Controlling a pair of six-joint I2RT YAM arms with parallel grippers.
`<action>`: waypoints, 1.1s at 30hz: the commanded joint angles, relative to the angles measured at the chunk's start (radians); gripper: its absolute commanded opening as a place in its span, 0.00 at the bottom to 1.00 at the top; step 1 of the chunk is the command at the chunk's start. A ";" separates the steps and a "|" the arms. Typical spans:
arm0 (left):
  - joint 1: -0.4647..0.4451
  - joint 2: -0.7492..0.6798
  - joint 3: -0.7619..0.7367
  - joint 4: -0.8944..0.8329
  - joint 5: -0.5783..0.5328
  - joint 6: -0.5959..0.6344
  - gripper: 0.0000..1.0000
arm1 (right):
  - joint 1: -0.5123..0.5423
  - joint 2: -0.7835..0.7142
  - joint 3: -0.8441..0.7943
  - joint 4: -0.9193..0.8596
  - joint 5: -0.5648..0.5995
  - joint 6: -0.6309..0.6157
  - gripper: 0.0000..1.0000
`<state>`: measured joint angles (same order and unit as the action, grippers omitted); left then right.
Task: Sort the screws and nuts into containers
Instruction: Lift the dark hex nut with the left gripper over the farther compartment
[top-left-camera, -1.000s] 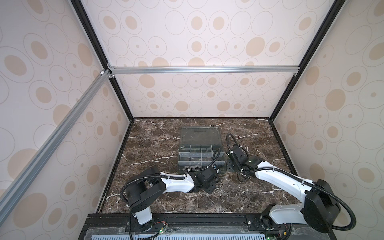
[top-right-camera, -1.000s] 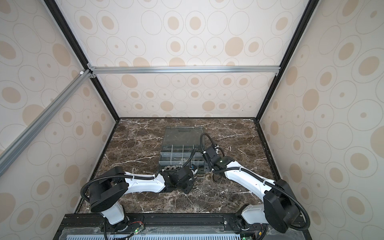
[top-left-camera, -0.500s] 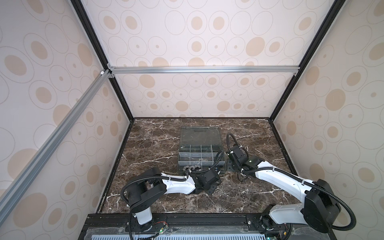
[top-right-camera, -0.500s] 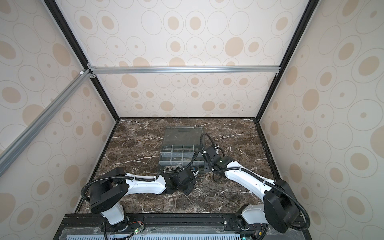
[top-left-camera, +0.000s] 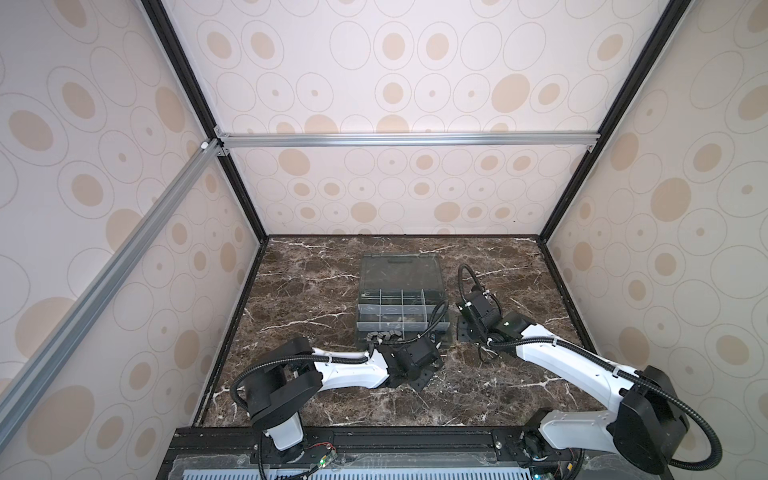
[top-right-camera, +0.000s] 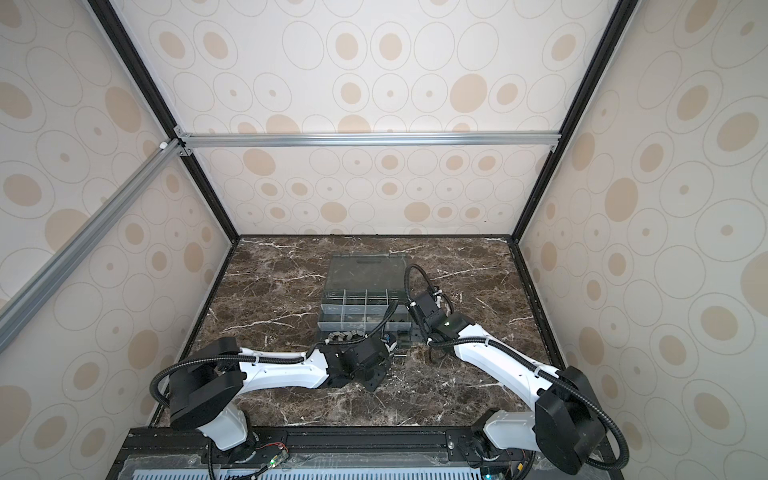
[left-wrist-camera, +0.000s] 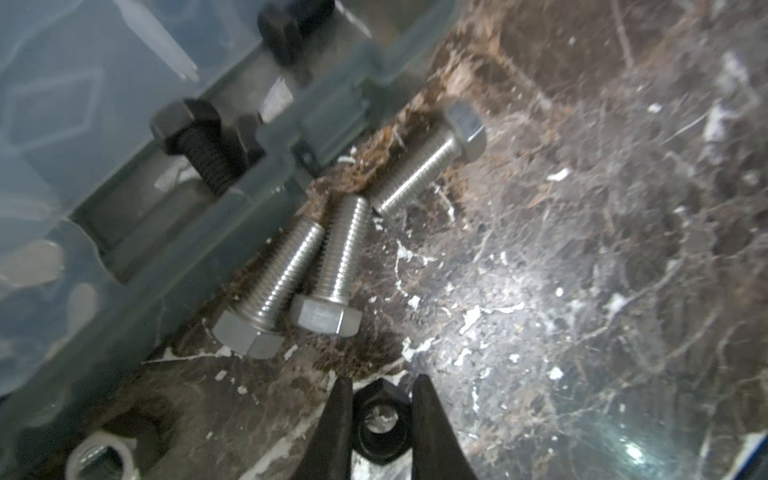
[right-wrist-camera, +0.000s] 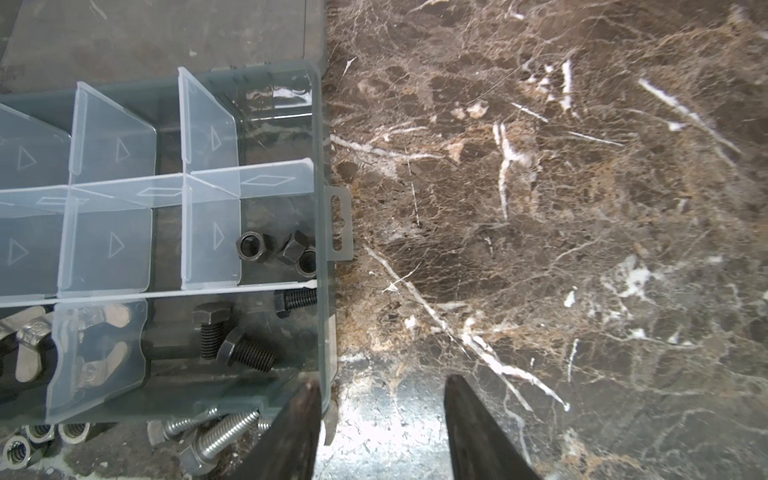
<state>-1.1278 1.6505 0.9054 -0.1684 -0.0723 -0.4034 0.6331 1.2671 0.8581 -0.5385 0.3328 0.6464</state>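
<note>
Beside the box (left-wrist-camera: 174, 266), on the table (left-wrist-camera: 582, 249), my left gripper (left-wrist-camera: 380, 388) is pinched shut on a black nut (left-wrist-camera: 380, 419). The fingers (left-wrist-camera: 336, 419) press its opposite sides, I judge so that it cannot roll free when lifted. Three silver screws (left-wrist-camera: 340, 257) lie loose along the box's outer wall, two of them touching, and a silver nut (left-wrist-camera: 99, 457) sits farther along that wall. These are unsorted stock within my reach.

Inside the box, black nuts (right-wrist-camera: 253, 247) fill an end compartment. Black screws (right-wrist-camera: 245, 349) fill the adjoining corner compartment, so the held nut likely belongs with the former.

My right gripper (right-wrist-camera: 378, 382) stands with jaws apart astride the box's end wall. One finger seems to be inside the corner and the other is over the table, clear of the wall. I read this as a guard against sliding, since it clamps nothing.

Unclear: in both top views the arms cover both grippers, and the hardware is too small to tell apart. I cannot tell whether the held nut has left the table. Contents behind the pale dividers (right-wrist-camera: 112, 137) blur.
</note>
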 joint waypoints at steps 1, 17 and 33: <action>-0.006 -0.060 0.089 -0.021 -0.014 0.048 0.14 | -0.012 -0.043 -0.003 -0.042 0.040 0.007 0.51; 0.209 0.222 0.493 -0.012 0.020 0.206 0.15 | -0.014 -0.215 -0.035 -0.132 0.089 0.038 0.52; 0.252 0.330 0.540 0.028 0.092 0.183 0.38 | -0.015 -0.314 -0.049 -0.163 0.112 0.046 0.52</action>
<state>-0.8806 1.9755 1.4239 -0.1570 0.0143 -0.2329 0.6266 0.9680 0.8085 -0.6739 0.4236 0.6853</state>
